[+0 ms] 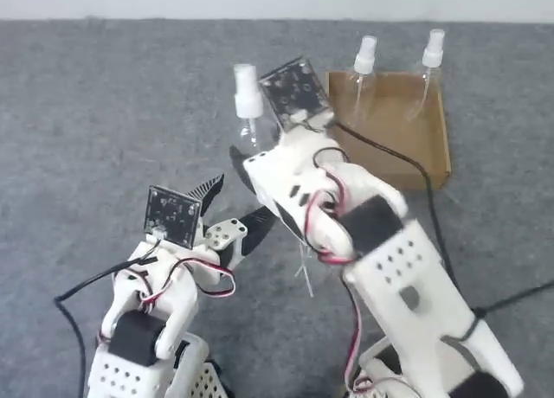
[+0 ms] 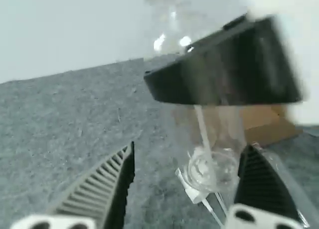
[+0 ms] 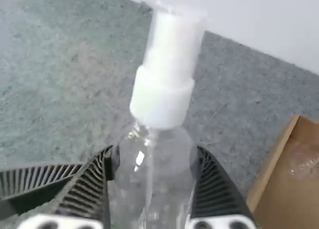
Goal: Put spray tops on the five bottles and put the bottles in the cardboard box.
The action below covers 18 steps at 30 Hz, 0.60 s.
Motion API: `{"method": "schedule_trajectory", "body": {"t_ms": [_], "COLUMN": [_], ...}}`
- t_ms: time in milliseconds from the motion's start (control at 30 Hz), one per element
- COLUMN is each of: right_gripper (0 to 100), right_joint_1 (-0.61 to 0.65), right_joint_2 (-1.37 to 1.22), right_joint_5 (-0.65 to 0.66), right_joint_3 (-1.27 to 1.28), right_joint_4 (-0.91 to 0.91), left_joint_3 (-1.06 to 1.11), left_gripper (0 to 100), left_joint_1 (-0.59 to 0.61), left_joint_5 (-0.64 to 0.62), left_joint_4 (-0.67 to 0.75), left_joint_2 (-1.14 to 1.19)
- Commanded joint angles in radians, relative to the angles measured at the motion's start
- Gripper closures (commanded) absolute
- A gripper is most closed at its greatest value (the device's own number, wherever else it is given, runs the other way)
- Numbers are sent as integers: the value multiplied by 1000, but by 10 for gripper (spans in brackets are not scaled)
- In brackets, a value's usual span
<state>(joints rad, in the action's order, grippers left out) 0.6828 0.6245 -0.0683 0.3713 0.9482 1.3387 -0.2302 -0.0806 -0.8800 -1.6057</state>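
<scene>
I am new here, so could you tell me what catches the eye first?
The right hand grips a clear bottle with a white spray top, left of the cardboard box in the high view. Two more topped bottles sit in that box, and the left hand hangs open close by.

Soft, even light fills the high view, probably from overhead, leaving only faint shadows on the grey carpet (image 1: 104,112) at lower centre. Small glints mark the clear bottle (image 2: 219,134) in the left wrist view.
</scene>
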Motion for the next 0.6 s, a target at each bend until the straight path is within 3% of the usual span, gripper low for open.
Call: {"method": "schedule_trajectory", "body": {"t_ms": [0, 133, 267, 433, 567], "right_gripper": [992, 992, 992, 992, 992], "right_joint_1": [4, 1, -61, -341, -526], "right_joint_2": [122, 150, 147, 105, -8], "right_joint_5": [-9, 3, 100, 147, 218], "right_joint_3": [-37, -37, -49, -101, -104], "right_joint_4": [65, 116, 119, 120, 53], "left_joint_3": [-5, -5, -5, -5, -5], "left_gripper": [694, 694, 695, 697, 771], "left_joint_1": [5, -2, 0, 3, 6], "left_joint_5": [-3, -3, -3, -3, -2], "left_joint_4": [25, 23, 18, 2, 2], "left_joint_2": [-8, -8, -11, -15, -15]}}
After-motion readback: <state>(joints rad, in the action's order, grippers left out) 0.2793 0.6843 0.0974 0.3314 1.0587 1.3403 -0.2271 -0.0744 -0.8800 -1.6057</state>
